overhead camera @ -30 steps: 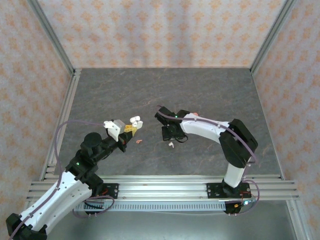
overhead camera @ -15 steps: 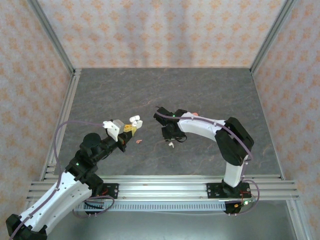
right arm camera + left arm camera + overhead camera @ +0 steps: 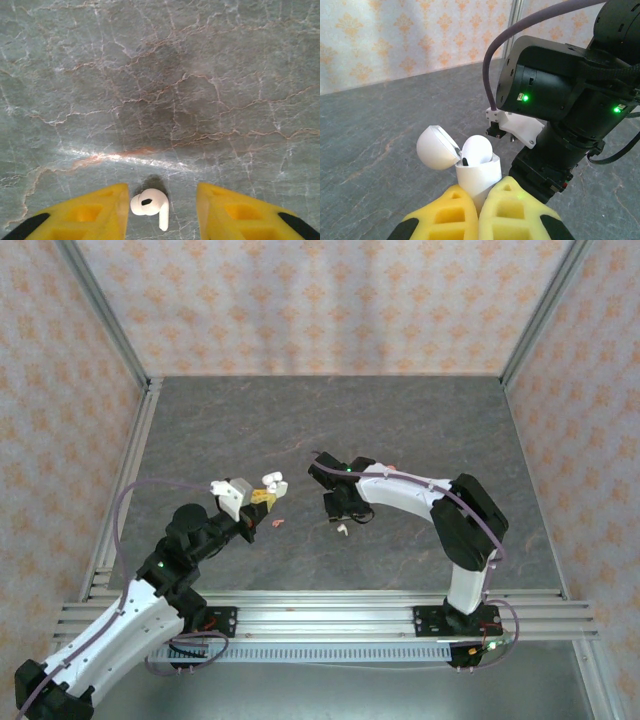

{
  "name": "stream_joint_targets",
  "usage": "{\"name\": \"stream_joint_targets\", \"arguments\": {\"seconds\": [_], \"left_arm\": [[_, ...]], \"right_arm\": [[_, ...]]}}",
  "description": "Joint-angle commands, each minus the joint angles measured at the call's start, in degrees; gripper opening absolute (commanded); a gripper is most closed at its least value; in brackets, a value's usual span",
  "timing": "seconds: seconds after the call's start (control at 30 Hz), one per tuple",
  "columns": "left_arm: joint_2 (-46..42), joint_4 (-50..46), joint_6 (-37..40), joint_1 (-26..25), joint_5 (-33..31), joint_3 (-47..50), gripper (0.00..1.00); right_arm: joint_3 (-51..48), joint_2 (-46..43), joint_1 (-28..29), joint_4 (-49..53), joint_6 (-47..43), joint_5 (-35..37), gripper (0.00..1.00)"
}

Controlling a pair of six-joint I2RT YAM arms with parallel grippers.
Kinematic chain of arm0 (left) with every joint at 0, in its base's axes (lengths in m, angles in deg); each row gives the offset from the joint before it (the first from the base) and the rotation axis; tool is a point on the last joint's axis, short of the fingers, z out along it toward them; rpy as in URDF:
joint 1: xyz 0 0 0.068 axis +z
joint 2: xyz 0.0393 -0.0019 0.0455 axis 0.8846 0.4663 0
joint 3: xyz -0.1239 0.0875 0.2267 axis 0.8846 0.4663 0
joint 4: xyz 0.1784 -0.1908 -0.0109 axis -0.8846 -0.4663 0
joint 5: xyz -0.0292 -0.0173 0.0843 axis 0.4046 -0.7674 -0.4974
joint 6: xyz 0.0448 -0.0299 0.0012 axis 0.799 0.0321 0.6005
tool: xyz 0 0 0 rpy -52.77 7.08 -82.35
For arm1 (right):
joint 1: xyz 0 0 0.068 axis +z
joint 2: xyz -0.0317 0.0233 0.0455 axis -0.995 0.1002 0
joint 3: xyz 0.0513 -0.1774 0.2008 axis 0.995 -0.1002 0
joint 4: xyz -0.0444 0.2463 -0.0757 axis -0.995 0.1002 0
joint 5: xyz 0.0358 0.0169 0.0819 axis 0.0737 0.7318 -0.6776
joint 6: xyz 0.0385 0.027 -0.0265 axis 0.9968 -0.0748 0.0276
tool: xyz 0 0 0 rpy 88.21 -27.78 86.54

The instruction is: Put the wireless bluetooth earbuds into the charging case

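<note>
Straddling white earbud [image 3: 146, 204] on table [image 3: 160, 75]: right gripper [image 3: 161, 201], jaws apart | left gripper [image 3: 479, 212] clamped on open white charging case [image 3: 477, 174] | risk: off-centre earbud may skid when jaws close

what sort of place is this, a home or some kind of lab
Probably a robot test cell, not a home: a left arm and right arm bolted to an aluminium rail, with frame posts and wallpapered panels boxing in the grey stone-look tabletop.

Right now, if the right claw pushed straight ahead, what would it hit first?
Likely the white earbud lying between the right gripper's open fingers, then the table; depth unclear.
</note>
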Motion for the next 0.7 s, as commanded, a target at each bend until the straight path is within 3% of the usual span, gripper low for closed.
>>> {"name": "stream_joint_targets", "arguments": {"seconds": [0.0, 0.2, 0.67], "left_arm": [[0.4, 3.5, -0.7, -0.2, 0.2, 0.0, 0.00], [1.8, 4.6, -0.7, -0.2, 0.2, 0.0, 0.00], [5.8, 4.7, 0.6, -0.1, 1.4, -2.3, 0.00]], "right_arm": [[-0.2, -1.0, 0.1, -0.2, -0.7, -2.2, 0.43], [-0.9, 0.9, 0.1, 0.0, -2.5, -4.0, 0.46], [1.6, 4.8, 0.2, 3.7, -5.8, -4.8, 0.44]]}}
